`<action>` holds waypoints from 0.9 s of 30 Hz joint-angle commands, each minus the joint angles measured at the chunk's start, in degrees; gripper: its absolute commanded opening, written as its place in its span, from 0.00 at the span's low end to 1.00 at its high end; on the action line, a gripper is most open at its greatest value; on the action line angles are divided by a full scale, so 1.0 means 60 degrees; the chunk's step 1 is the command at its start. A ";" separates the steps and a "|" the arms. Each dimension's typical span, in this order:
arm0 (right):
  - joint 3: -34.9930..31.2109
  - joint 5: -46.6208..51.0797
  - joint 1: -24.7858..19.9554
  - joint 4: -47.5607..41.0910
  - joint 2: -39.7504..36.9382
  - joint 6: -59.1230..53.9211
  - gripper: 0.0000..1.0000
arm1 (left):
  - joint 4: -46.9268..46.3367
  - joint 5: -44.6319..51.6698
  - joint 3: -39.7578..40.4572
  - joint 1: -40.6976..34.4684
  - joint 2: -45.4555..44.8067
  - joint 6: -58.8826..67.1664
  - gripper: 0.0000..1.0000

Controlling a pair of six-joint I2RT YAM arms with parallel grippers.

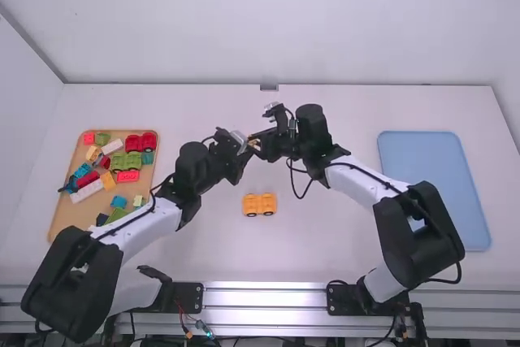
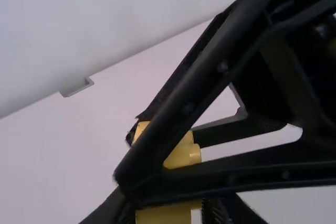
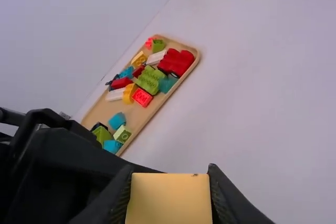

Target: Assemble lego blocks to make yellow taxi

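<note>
Closest to the right wrist camera sits a yellow piece [image 3: 169,199], its smooth face square to the lens, pinched between the two ribbed fingers of the right gripper [image 3: 170,177]. The left gripper [image 2: 170,203] is opening, letting go of a lower yellow piece [image 2: 164,215]; whether these are two blocks being mated or one shared between the hands, I cannot tell.

The relation that matters next is to the wheeled base [image 1: 260,204], an orange-yellow car bottom standing on the white table [image 1: 341,241]. From the meeting grippers it lies back toward the arm bases, just a little to the right arm's side. Its long axis runs side to side, across the line from the grippers down to it. Neither gripper is clearly the nearer. Whichever carries the taxi's upper part will probably need to turn it to match that axis before pressing down, and a tilted press could push the base askew.

From the left wrist, rounded ends stand out on the yellow beside the right gripper's black frame. The right wrist view looks past its piece to the wooden tray [image 3: 144,116] of loose coloured blocks [image 3: 149,80], well apart from the work
</note>
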 commanded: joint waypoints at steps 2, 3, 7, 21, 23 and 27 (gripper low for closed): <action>0.0178 -0.0124 0.0171 0.0004 0.0029 0.0044 0.19 | 0.0211 0.0397 0.0000 -0.0080 0.0029 0.0138 0.59; 0.0178 -0.0124 0.0168 0.0073 0.0029 0.0036 0.19 | 0.0178 0.0404 0.0000 -0.0076 0.0029 0.0135 0.77; 0.0178 0.0044 -0.0018 0.0335 0.0029 -0.0066 0.17 | -0.0025 0.0619 0.0000 -0.0080 0.0025 -0.0124 0.99; 0.2885 -0.1865 -0.0729 -0.5774 -0.0240 -0.6204 0.16 | -0.2291 0.6142 0.1439 0.1934 0.0193 -0.0776 0.99; 0.3198 -0.2167 -0.0776 -0.6462 -0.0240 -0.6892 0.16 | -0.2291 0.6728 0.1508 0.2029 0.0291 -0.0685 0.99; 0.3880 -0.2794 -0.0758 -0.8032 -0.0240 -0.8535 0.17 | -0.1639 0.8419 0.1570 0.2211 0.0718 -0.0729 0.99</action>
